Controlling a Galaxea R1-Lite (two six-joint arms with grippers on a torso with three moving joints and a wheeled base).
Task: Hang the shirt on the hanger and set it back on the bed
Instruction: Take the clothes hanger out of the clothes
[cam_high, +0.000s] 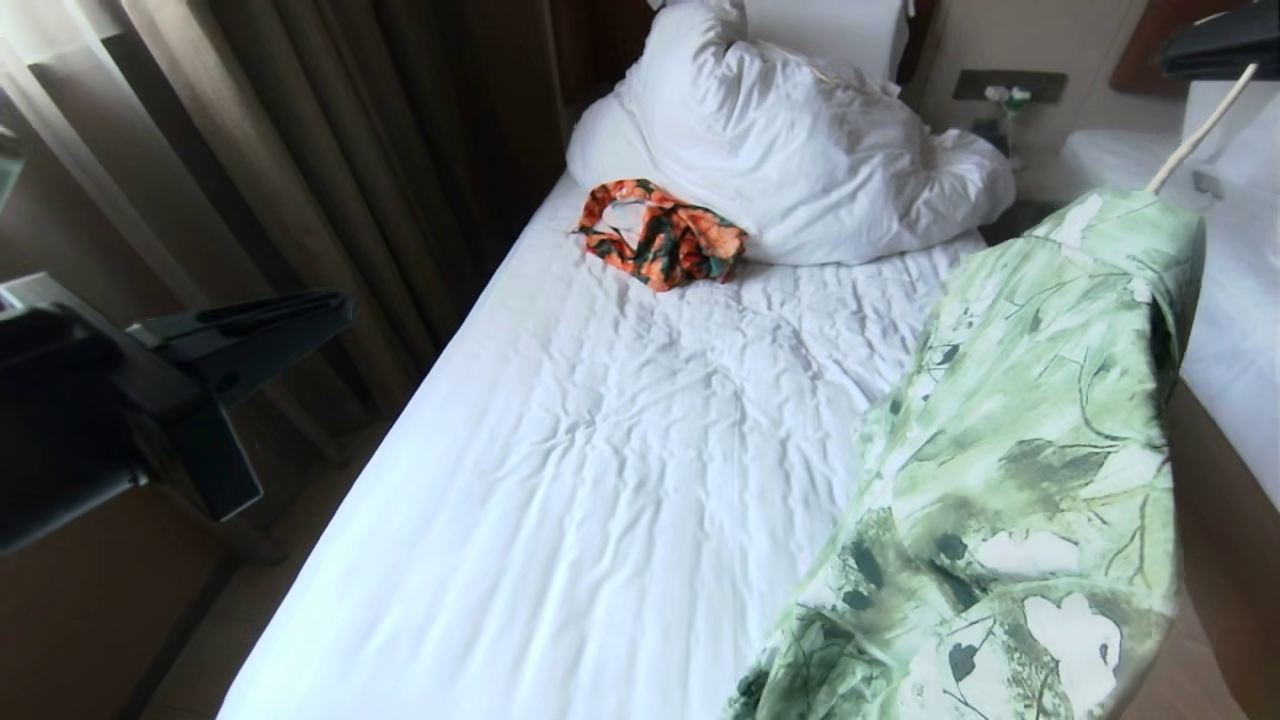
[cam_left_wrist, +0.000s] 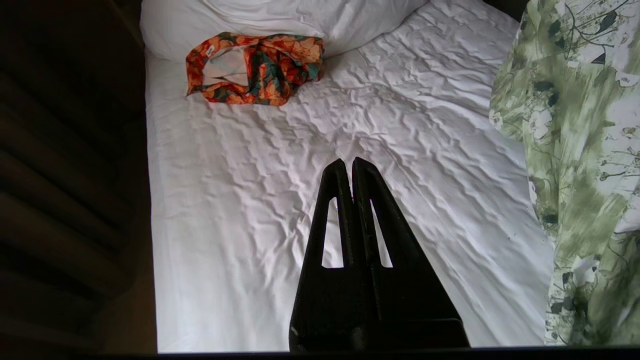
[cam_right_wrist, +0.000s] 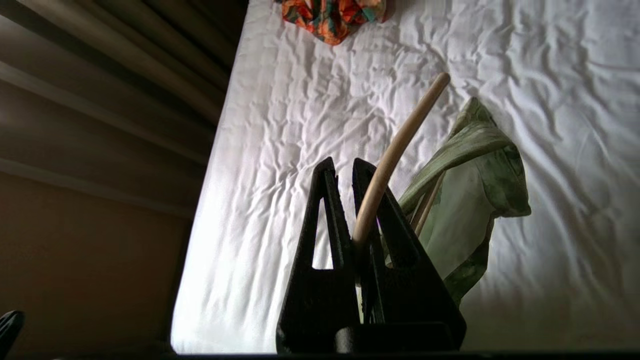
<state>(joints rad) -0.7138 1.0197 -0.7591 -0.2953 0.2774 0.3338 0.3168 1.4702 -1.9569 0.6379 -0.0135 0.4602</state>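
Hanging off hanger (cam_right_wrist: 395, 150): green floral shirt (cam_high: 1020, 460); rt claw (cam_right_wrist: 345, 167) gripping.

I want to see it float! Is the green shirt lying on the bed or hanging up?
Hanging. The shirt dangles from the hanger, which the right pincer holds above the bed.

We are holding our left gripper (cam_left_wrist: 348, 165) out empty at our left side, its fingers pressed together. We are raising our right gripper (cam_right_wrist: 345, 167) high at our right, fingers clamped.
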